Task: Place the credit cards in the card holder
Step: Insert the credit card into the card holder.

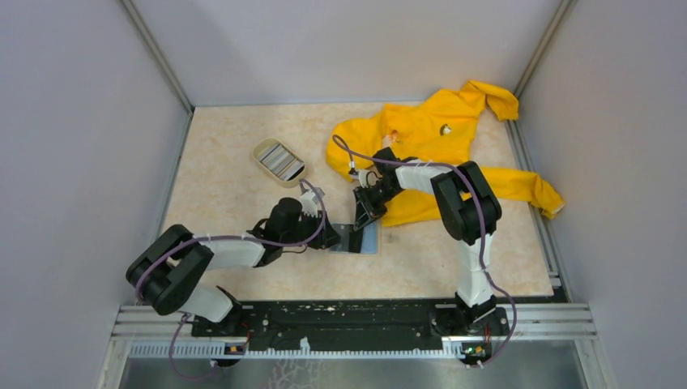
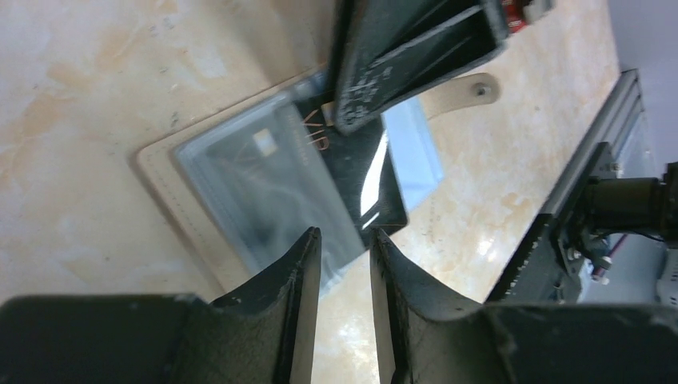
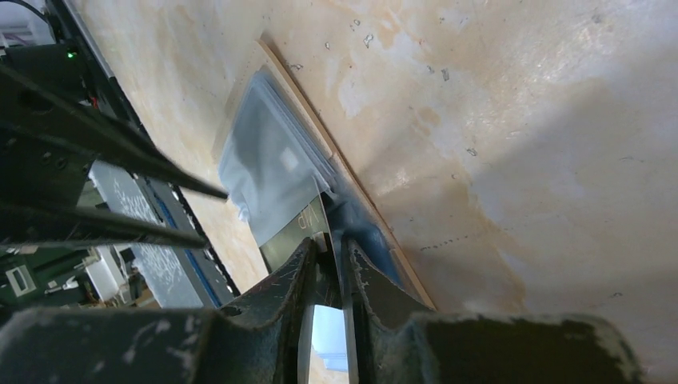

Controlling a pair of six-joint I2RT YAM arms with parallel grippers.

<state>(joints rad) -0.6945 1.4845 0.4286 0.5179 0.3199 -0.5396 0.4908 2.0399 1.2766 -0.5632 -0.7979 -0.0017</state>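
Observation:
The beige card holder (image 1: 344, 243) (image 2: 160, 184) (image 3: 316, 132) lies flat near the table's middle, its clear pocket facing up. A dark grey credit card (image 2: 352, 176) (image 3: 300, 228) marked VIP sits partly inside that pocket. The holder's light blue plastic sleeves lie under it and stick out the same side. My right gripper (image 1: 360, 220) (image 3: 332, 244) stands over the dark card's outer end, jaws slightly apart around it. My left gripper (image 1: 334, 241) (image 2: 345, 234) is at the holder's opposite edge, open by a narrow gap with bare table showing between its fingers.
A small oval tray (image 1: 261, 150) holding more cards stands at the back left of the holder. A yellow garment (image 1: 437, 138) is spread over the back right of the table, under the right arm. The black base rail (image 2: 560, 216) runs along the near edge.

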